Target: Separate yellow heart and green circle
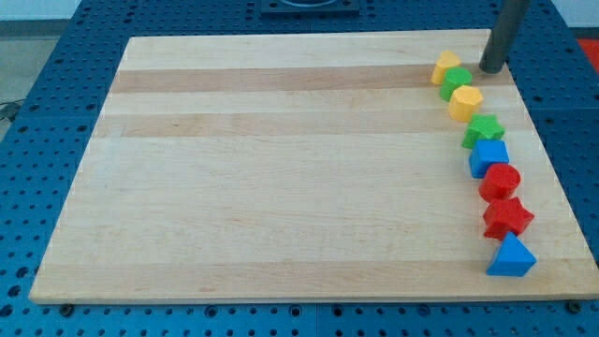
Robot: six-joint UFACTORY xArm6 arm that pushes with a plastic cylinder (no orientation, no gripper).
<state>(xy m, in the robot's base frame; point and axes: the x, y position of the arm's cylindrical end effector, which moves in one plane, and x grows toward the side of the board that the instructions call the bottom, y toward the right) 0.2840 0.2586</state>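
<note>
- Dark rod tip (490, 69): no claw fitted, nothing pinched; just right of green circle block (457, 80).
- Yellow heart block (446, 66): touching circle's upper-left.

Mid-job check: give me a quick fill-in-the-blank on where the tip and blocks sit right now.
My tip stands to the view's ____ of the green circle.
The block nearest the view's bottom is the ____ triangle.
The blocks form a line along the board's ____ edge.

Missing words: right; blue; right
</note>
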